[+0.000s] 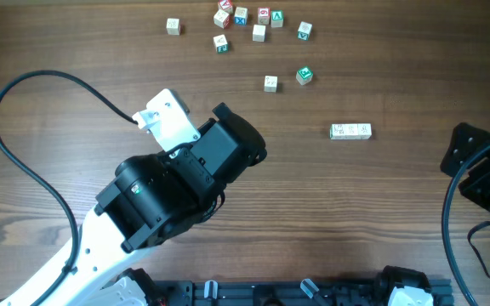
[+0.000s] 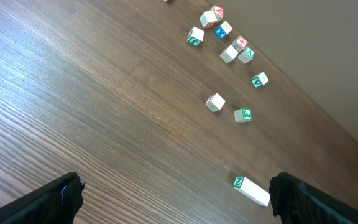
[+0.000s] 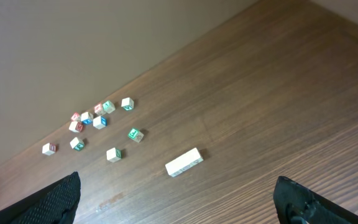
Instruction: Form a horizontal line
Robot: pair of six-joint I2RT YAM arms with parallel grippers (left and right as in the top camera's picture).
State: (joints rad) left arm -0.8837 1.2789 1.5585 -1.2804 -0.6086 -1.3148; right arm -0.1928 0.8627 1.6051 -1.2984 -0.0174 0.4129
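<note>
Plainly, the left gripper [image 2: 179, 200] or right gripper [image 3: 178, 200], both open and empty, could nudge the right-hand horizontal line [image 1: 350, 131] apart.

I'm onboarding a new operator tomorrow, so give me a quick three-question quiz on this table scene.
1. True or false: the horizontal line sits inside the cluster of scattered cubes.
2. The left gripper is: A) shut on a cube; B) open and empty; C) shut and empty.
3. Fill in: the loose cube nearest the horizontal line bears a ___ symbol.
Key: 1 false, it lies apart from them; 2 B; 3 green.
</note>
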